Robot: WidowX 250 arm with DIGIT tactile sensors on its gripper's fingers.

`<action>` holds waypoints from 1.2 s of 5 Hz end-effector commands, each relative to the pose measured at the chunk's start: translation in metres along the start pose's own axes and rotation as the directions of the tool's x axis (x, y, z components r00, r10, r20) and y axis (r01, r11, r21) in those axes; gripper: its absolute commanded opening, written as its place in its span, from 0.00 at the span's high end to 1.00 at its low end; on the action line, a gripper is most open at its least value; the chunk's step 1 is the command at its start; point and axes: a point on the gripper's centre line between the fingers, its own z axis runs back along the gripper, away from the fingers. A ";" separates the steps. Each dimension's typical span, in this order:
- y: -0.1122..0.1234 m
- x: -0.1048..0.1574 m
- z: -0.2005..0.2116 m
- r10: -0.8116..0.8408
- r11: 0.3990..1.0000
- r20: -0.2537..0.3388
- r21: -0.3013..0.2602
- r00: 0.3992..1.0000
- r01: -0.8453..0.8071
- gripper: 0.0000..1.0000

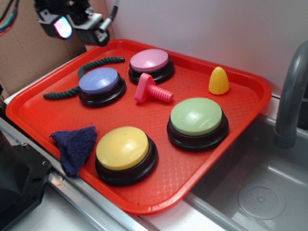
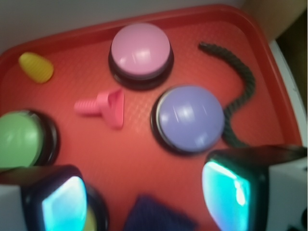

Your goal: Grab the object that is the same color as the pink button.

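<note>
While wrist shows tool (image 2: 144, 202) pads apart (empty), exterior shows sink (image 1: 260, 192).

No readable text, label, brand, number or sign in either view: tray (image 1: 250, 91), buttons and the toys on it all plain, unmarked surfaces.

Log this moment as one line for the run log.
phase: approach | gripper: open, empty, above tray | target: pink bolt, lying between buttons, untouched
</note>
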 end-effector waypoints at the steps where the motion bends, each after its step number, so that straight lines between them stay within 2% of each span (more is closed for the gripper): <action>1: -0.015 0.026 -0.044 -0.058 0.998 0.082 0.014 0.995 0.057 0.00; 2: -0.024 0.037 -0.072 -0.074 0.996 0.047 -0.041 0.996 0.076 0.00; 5: -0.039 0.047 -0.113 -0.133 0.991 0.042 -0.003 0.990 0.133 0.00; 6: -0.039 0.043 -0.121 -0.162 0.987 0.049 0.030 0.986 0.161 0.49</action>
